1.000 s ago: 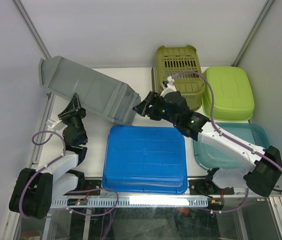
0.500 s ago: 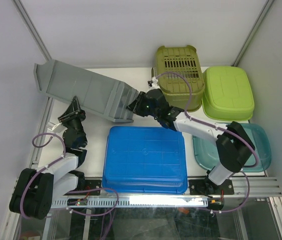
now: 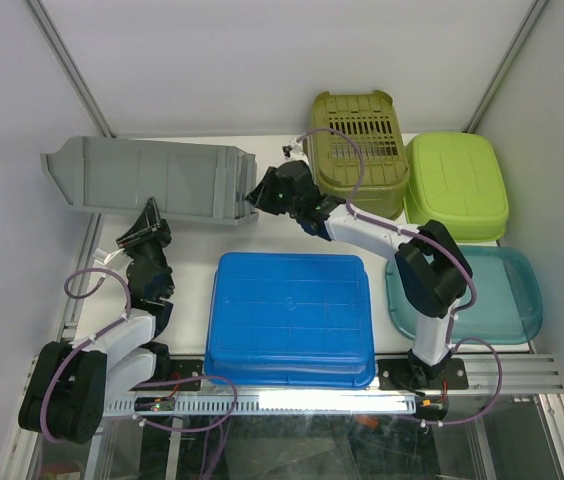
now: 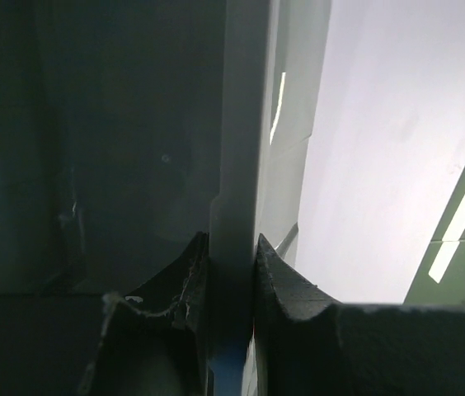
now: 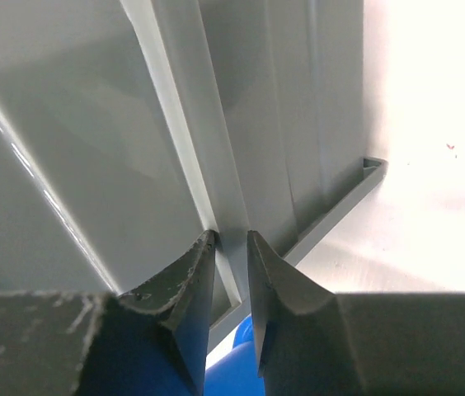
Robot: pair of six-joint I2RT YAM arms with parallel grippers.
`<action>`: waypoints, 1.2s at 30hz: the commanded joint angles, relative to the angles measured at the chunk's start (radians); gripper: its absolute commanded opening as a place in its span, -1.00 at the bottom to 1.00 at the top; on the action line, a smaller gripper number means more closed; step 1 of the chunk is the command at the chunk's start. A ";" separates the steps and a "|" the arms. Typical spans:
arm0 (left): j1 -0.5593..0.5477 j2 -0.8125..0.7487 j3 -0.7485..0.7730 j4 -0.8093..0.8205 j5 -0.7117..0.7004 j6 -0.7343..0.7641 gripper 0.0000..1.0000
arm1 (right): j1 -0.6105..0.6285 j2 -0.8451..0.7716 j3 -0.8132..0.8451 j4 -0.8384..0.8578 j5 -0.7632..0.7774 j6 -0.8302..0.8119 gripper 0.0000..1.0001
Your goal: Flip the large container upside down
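— What had changed with the grey container point(image 3: 152, 180) over that second?
— It had slanted from 10 o'clock down toward 4 o'clock. Now it lay level across the far-left part of the table point(image 3: 197, 242), shifted toward 9 o'clock, its left end past the table's edge.
— The left end effector point(image 3: 149, 212)?
— Clamped on the container's near rim, as before.
— And the right end effector point(image 3: 261, 193)?
— It had followed the container's right end toward 11 o'clock, fingers point(image 5: 190, 280) pinched on a thin rib there, and its arm had stretched further out.
— The rest?
— Blue bin point(image 3: 290, 318), olive basket point(image 3: 357, 150), lime tub point(image 3: 457, 185) and teal tray point(image 3: 512, 300) had not moved.
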 commanded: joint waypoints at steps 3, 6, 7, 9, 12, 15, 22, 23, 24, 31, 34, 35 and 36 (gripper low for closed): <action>-0.019 -0.007 0.008 -0.241 0.181 -0.079 -0.66 | 0.002 0.072 0.081 0.025 0.024 -0.051 -0.47; -0.019 -0.004 0.016 -0.260 0.187 -0.085 -0.12 | -0.008 0.111 0.130 -0.001 0.034 -0.064 -0.45; -0.018 -0.001 0.017 -0.260 0.187 -0.084 0.06 | -0.013 0.122 0.143 -0.006 0.031 -0.065 -0.45; -0.018 0.010 0.032 -0.258 0.189 -0.070 0.29 | -0.025 0.138 0.174 -0.020 0.019 -0.065 -0.43; -0.008 0.024 0.068 -0.308 0.217 -0.066 0.63 | -0.026 0.144 0.212 -0.050 0.014 -0.074 -0.38; -0.003 0.032 0.136 -0.416 0.266 -0.060 0.98 | -0.053 0.124 0.220 -0.063 0.009 -0.088 -0.26; -0.003 0.025 0.319 -0.675 0.335 0.010 0.98 | -0.089 -0.007 0.138 -0.080 0.042 -0.115 0.28; -0.004 0.029 0.355 -0.768 0.343 0.018 0.98 | -0.093 -0.039 0.123 -0.086 0.053 -0.124 0.35; -0.003 0.034 0.390 -0.840 0.349 0.026 0.98 | -0.096 -0.060 0.112 -0.097 0.063 -0.133 0.39; -0.003 0.089 0.513 -1.082 0.461 -0.009 0.98 | -0.105 -0.187 0.033 -0.138 0.090 -0.153 0.46; -0.003 0.111 0.563 -1.176 0.521 -0.006 0.98 | -0.106 -0.239 -0.010 -0.138 0.091 -0.155 0.47; -0.003 0.119 0.584 -1.225 0.543 -0.001 0.98 | -0.109 -0.254 -0.021 -0.141 0.092 -0.158 0.47; -0.002 0.126 0.600 -1.255 0.563 0.006 0.98 | -0.109 -0.271 -0.029 -0.144 0.096 -0.159 0.48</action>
